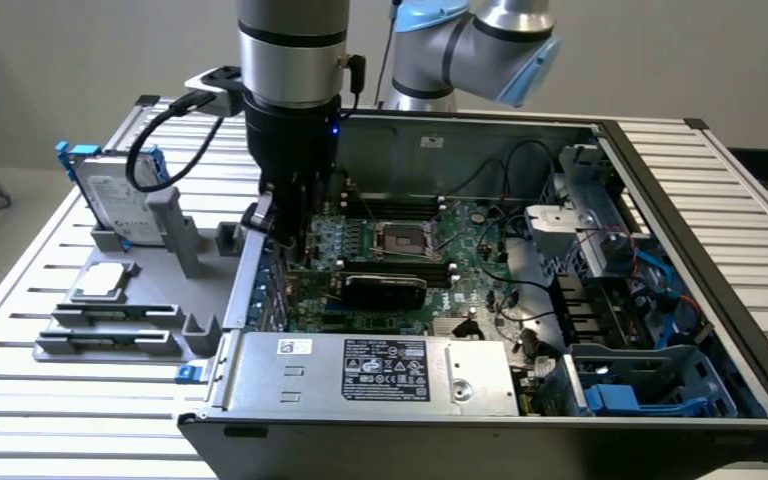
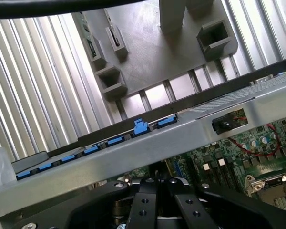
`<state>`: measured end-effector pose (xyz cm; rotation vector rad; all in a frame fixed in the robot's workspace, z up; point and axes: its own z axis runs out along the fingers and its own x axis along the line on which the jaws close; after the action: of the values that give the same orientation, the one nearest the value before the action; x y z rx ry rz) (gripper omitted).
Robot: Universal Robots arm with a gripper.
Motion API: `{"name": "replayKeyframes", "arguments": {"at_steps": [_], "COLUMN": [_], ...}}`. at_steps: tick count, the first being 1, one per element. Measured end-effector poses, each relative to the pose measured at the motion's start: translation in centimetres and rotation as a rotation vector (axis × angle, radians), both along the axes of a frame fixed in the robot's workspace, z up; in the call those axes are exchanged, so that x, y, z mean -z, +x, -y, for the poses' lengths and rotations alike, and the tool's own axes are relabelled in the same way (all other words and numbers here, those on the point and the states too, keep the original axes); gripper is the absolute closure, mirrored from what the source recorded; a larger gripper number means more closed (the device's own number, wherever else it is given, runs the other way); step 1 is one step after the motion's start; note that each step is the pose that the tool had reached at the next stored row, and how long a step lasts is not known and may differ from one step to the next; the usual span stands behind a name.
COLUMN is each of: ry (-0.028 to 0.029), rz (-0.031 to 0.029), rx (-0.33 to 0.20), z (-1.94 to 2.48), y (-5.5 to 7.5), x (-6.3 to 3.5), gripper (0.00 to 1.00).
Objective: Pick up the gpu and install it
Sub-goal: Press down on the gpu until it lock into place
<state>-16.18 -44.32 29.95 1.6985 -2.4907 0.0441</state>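
Black-faced gpu (image 1: 381, 287) sits on the motherboard, just beside the clenched, empty end effector (image 1: 291, 238).

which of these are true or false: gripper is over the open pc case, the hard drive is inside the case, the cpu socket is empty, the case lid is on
1. The gripper is down inside the open computer case. True.
2. The hard drive sits inside the case. False: it stands in the grey holder outside, on the exterior view's left.
3. The CPU socket on the motherboard is uncovered. True.
4. The lid is on. False: the interior is exposed.
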Motion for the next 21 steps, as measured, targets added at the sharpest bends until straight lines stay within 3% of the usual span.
{"name": "replayKeyframes", "arguments": {"at_steps": [5,6,10,21], "ry": [-0.0128,-0.0190,-0.0298,-0.0321], "rz": [0.0000,0.0000,0.0000,0.0089], "rx": [-0.003,-0.003,-0.004,-0.004], "z": [-0.25,-0.29,-0.30,-0.52], "y": [0.00,0.01,-0.04,-0.64], "x": [-0.38,-0.43,-0.45,-0.33], "gripper": [0.89,0.89,0.89,0.89]}}
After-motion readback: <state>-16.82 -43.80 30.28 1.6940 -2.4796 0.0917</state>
